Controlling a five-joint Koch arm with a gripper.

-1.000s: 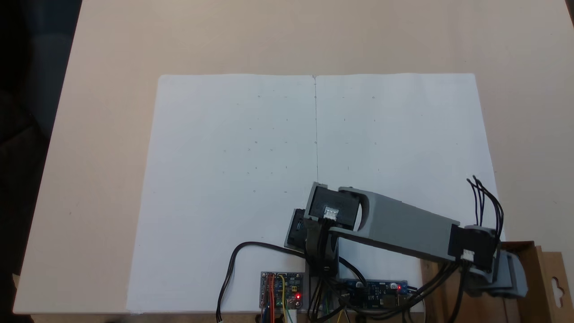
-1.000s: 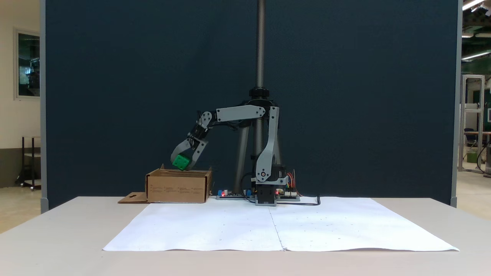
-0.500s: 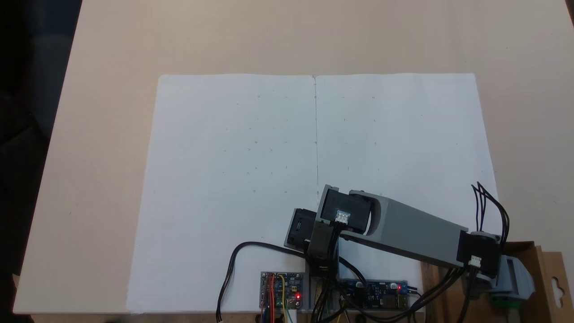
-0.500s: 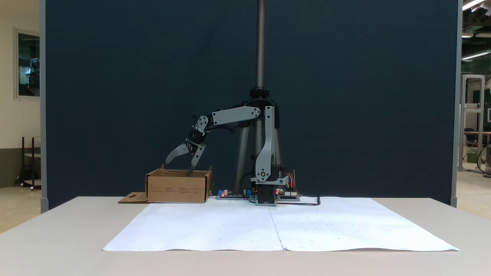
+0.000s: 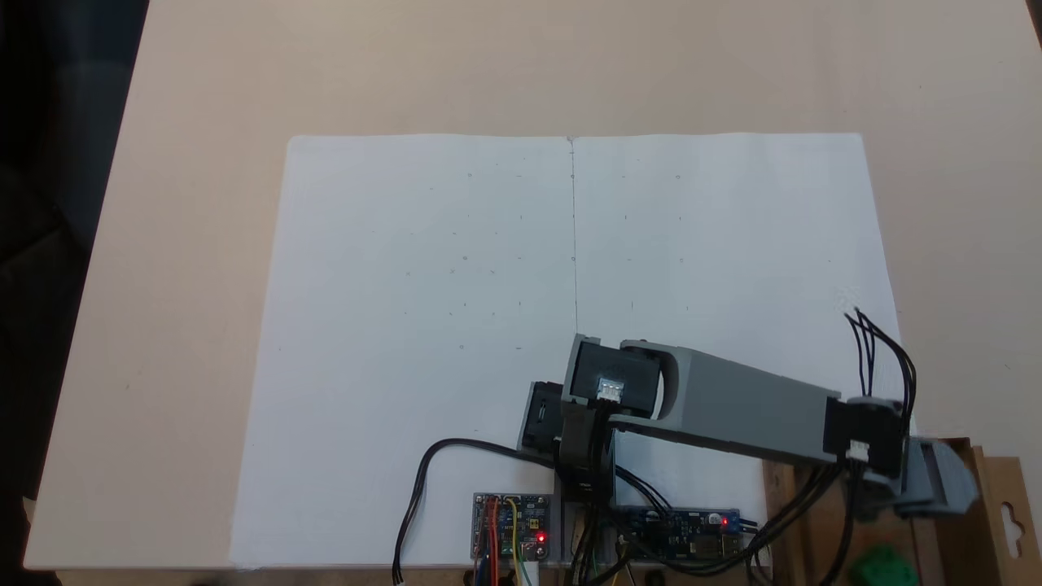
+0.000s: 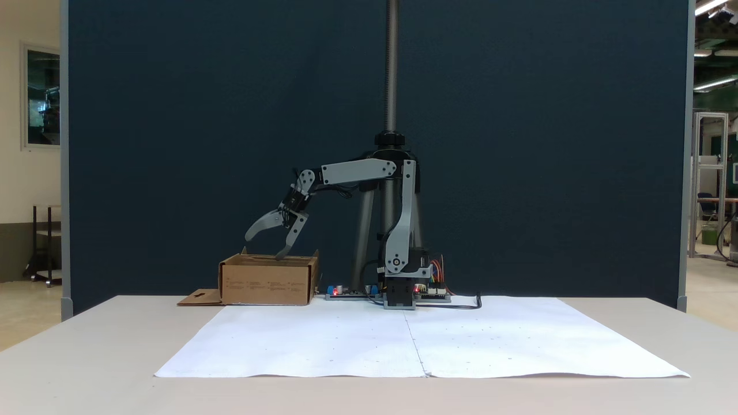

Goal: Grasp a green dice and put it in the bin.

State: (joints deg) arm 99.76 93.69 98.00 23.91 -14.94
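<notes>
We see the claw (image 6: 265,245) hanging just above the box (image 6: 268,282), its two jaws spread wide with nothing between them. The green dice (image 5: 877,565) lies inside the box, on its floor, below the claw as seen from above. So we judge the drop done, and the step in hand is pulling away cleanly. We should lift the claw straight up from the box first, keeping the lower jaw tip clear of the box's rim, and only then swing the arm (image 6: 357,171) away from the box.
</notes>
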